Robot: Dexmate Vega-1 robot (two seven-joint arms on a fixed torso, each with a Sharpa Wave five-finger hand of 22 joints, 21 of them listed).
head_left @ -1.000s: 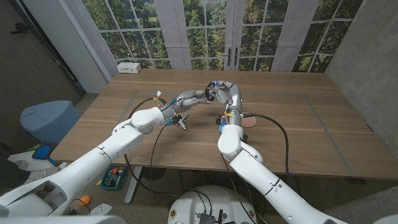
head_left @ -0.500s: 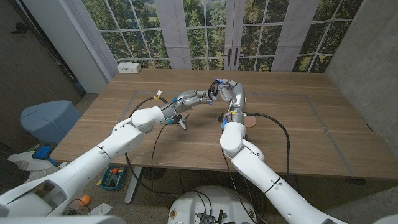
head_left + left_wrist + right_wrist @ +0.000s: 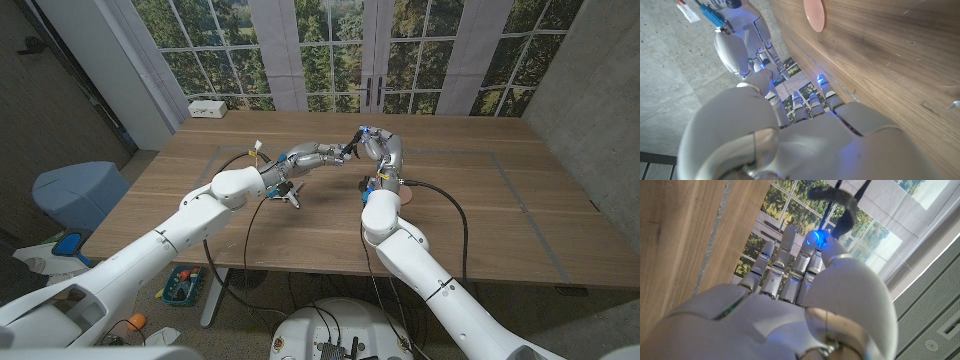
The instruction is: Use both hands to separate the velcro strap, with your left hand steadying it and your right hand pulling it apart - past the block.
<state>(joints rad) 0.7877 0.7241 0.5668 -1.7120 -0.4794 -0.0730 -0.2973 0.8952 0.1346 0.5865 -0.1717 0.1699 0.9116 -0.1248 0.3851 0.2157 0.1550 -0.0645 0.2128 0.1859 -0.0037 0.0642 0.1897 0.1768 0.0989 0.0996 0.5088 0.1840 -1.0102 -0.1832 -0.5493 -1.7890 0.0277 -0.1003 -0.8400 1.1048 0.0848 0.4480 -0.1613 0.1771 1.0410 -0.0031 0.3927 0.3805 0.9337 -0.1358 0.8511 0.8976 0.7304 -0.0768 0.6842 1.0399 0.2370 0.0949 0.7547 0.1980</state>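
The velcro strap (image 3: 353, 143) is a thin dark strip raised above the middle of the wooden counter (image 3: 480, 215), between the two hands. The left hand (image 3: 322, 154) is part open and holds one end of the strap; the right hand (image 3: 375, 143) pinches the other end at its fingertips. In the right wrist view the strap (image 3: 839, 200) curls dark against the window beyond the right hand (image 3: 790, 275). A round pinkish disc (image 3: 403, 195) lies on the counter beside the right forearm; a white box (image 3: 208, 108) sits at the far left corner
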